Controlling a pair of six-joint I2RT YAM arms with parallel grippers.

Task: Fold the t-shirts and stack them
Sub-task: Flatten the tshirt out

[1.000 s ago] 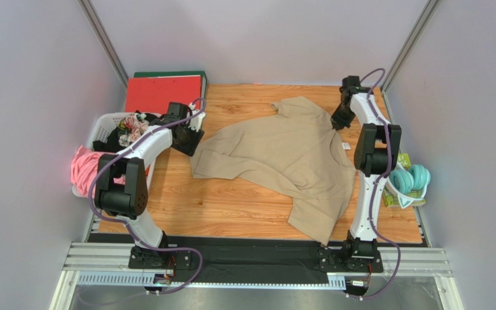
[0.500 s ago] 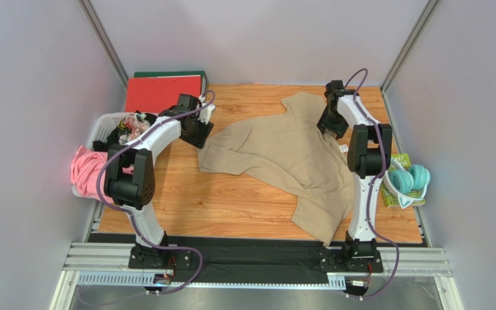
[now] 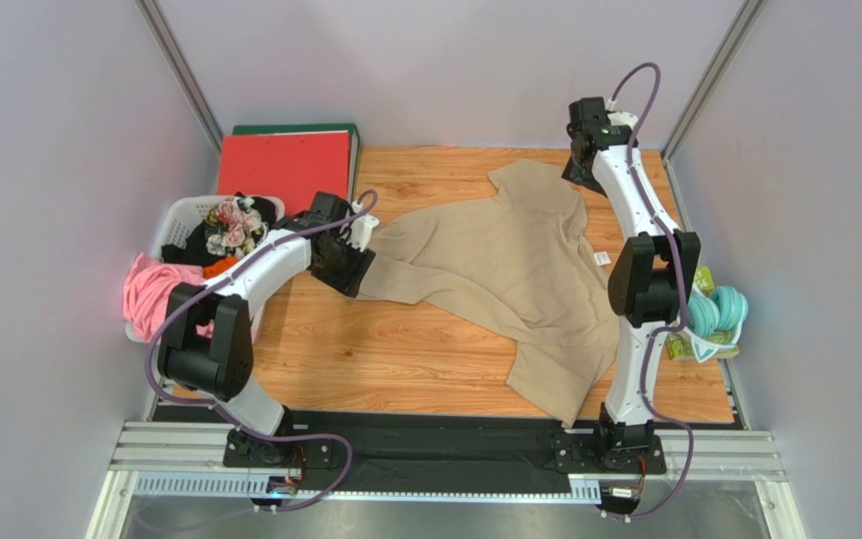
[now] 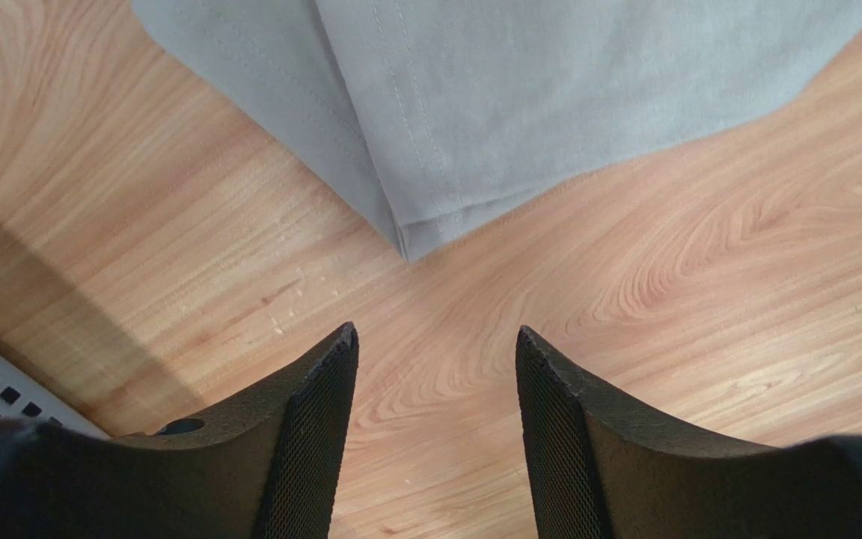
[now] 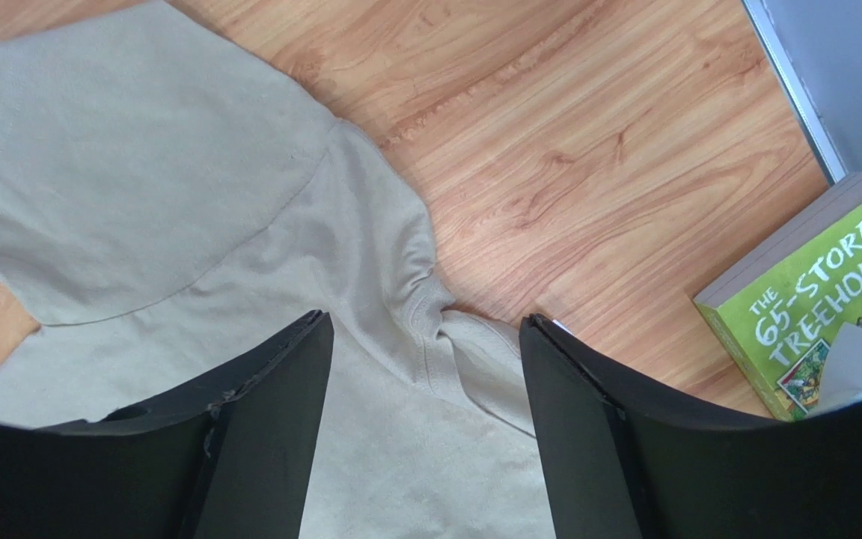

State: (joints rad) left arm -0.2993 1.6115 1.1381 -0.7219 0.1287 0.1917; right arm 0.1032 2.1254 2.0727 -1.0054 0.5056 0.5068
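A tan-beige t-shirt [image 3: 503, 270] lies spread and wrinkled on the wooden table, one sleeve toward the back and one toward the near right. My left gripper [image 3: 347, 270] is open at the shirt's left corner. In the left wrist view only bare wood lies between the fingertips of the left gripper [image 4: 436, 337], and the folded corner of the t-shirt [image 4: 407, 230] sits just ahead of them. My right gripper [image 3: 579, 168] is raised over the back of the shirt. In the right wrist view, the right gripper [image 5: 424, 326] stands open and holds nothing, high above the collar [image 5: 438, 320] and a sleeve [image 5: 143, 191].
A white laundry basket [image 3: 183, 213] with several garments and a pink cloth stands at the left edge. A red binder [image 3: 284, 163] lies at the back left. Teal headphones [image 3: 717, 309] and a green book [image 5: 818, 298] sit at the table's right edge.
My right gripper has opened, let go of the shirt near the collar and risen toward the back. My left gripper has moved nearer, to the shirt's left corner. The shirt shifted slightly right.
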